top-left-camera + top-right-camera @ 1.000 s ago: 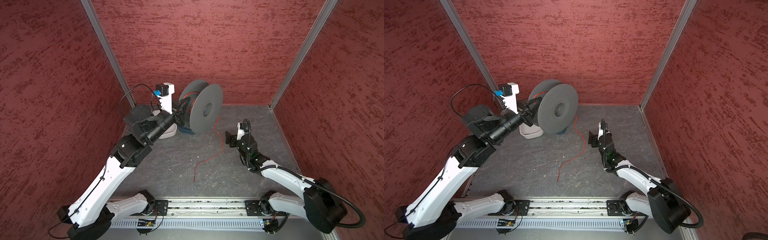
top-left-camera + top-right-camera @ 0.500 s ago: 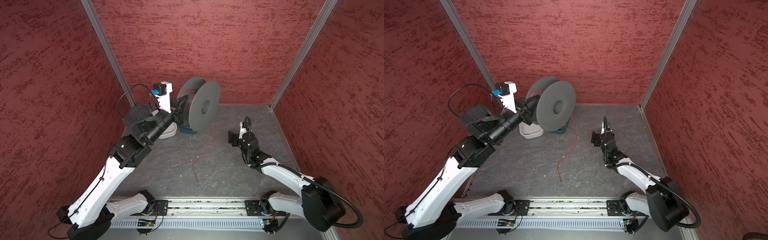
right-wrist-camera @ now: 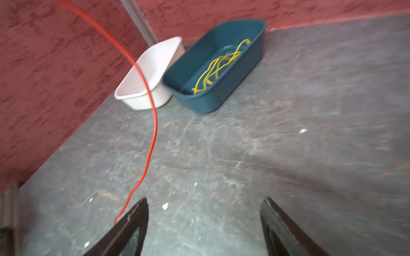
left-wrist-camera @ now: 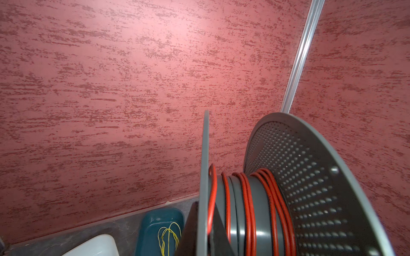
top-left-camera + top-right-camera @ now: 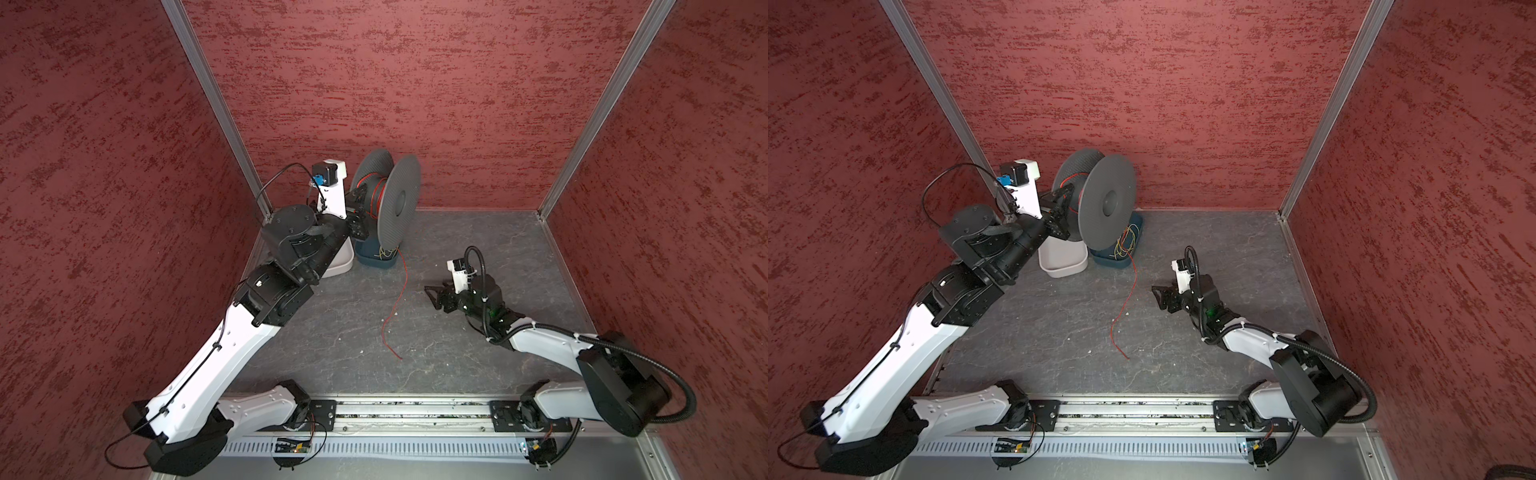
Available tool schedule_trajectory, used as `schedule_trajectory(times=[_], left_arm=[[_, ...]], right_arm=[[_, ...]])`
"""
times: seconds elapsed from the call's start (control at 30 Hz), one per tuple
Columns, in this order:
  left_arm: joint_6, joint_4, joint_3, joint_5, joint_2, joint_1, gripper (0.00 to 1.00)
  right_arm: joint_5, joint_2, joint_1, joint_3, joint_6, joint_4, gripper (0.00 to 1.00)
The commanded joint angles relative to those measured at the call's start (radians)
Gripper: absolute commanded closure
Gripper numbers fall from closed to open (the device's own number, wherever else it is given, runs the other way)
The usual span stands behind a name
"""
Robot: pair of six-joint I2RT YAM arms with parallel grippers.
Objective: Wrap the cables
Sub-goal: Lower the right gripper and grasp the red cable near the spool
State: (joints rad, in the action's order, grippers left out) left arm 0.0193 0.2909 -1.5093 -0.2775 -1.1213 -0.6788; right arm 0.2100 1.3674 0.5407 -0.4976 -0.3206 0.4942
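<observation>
— Starting at the left, what did the room look like?

— Red textured walls closed in three sides. They were joined by aluminium corner posts and stood over a grey mottled floor.

— And the left arm?

— It stretched up and back toward the far left corner. The left gripper was closed on the near flange of a grey spool. In the left wrist view the flange edge sat between its dark fingers. Below it a white tub stood on the floor, just beside a teal tub holding yellow-green wires.

— Where was the red cable?

— Several turns lay spaced apart on the spool's hub. A loose tail dropped past the teal tub and ran in a wavy line over the floor toward the front rail, ending free on the floor.

— And the right arm?

— It sat low with a bent elbow, pointing left toward that tail. The right gripper had its jaws wide apart and held nothing. In both top views it sat near the tail but apart from it. In the right wrist view the cable's end disappeared behind one fingertip, so I couldn't tell whether they touched.
</observation>
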Motion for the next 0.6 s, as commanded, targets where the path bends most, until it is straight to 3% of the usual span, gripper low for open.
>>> schedule_trajectory(times=[0.0, 0.13, 0.43, 0.57], left_arm=[[-0.008, -0.105, -0.019, -0.043, 0.015, -0.001, 1.0], [-0.013, -0.103, -0.015, -0.051, 0.011, -0.001, 1.0], [-0.026, -0.098, -0.008, -0.07, 0.015, -0.002, 1.0], [-0.019, -0.102, 0.001, -0.068, 0.012, -0.001, 1.0]], right_arm=[[0.091, 0.053, 0.025, 0.009, -0.067, 0.15, 0.2], [0.152, 0.156, 0.081, -0.039, -0.083, 0.204, 0.2], [0.181, 0.296, 0.17, -0.121, -0.146, 0.28, 0.21], [0.174, 0.367, 0.196, -0.166, -0.179, 0.294, 0.26]])
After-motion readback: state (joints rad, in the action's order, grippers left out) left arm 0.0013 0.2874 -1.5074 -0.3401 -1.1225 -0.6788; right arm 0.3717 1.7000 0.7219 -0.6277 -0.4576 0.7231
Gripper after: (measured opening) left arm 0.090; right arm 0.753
